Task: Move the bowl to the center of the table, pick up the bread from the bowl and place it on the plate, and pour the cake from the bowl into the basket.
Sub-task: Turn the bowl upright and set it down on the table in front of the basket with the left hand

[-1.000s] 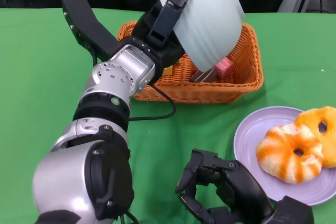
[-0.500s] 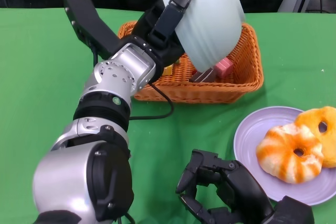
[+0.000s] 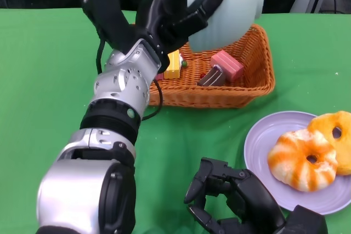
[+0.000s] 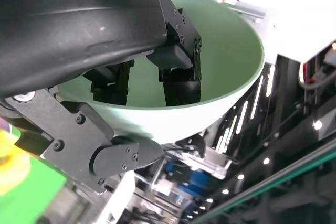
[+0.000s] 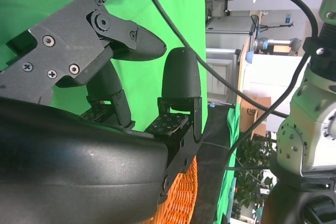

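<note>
Green table (image 3: 44, 80): two breads (image 3: 303, 160), three cakes (image 3: 227, 65), one bowl (image 3: 230, 4).

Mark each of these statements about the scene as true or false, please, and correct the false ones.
1. The left hand holds the bowl above the basket. True.
2. The bowl holds a piece of cake. False: the left wrist view shows its inside empty, and the cake pieces lie in the basket.
3. Two pieces of bread lie on the plate. True.
4. The right hand grips the plate. False: it holds nothing and rests low beside the plate.
5. The basket stands on the plate. False: it stands on the green table, apart from the plate.
</note>
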